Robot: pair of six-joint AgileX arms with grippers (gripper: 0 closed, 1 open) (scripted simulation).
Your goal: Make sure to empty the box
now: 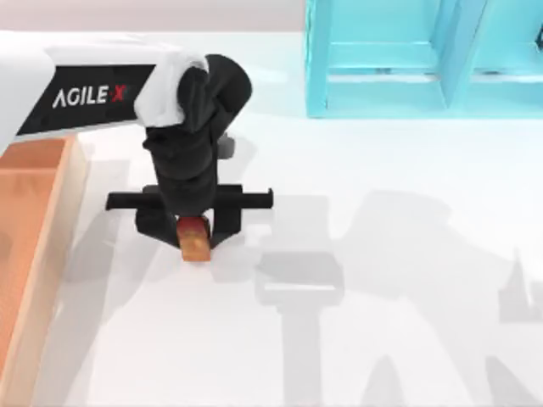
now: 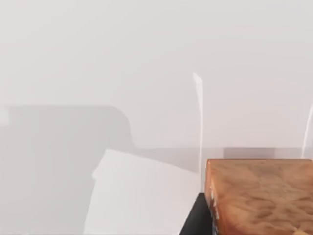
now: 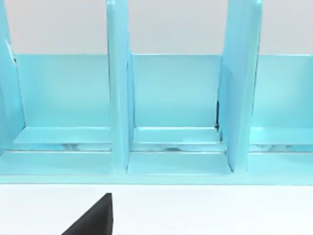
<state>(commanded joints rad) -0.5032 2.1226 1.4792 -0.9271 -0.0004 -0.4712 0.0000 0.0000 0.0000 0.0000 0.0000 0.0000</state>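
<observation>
My left jaws [image 1: 196, 231] are gripping an orange-brown block [image 1: 195, 240] above the white counter [image 1: 382, 212], just beside the box [image 1: 34, 220].

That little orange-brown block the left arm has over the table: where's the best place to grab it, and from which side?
From above, across its two long flat sides, near the upper end. The block is a narrow slab with parallel faces, and the left gripper holds it that way already, clear of the box.
</observation>
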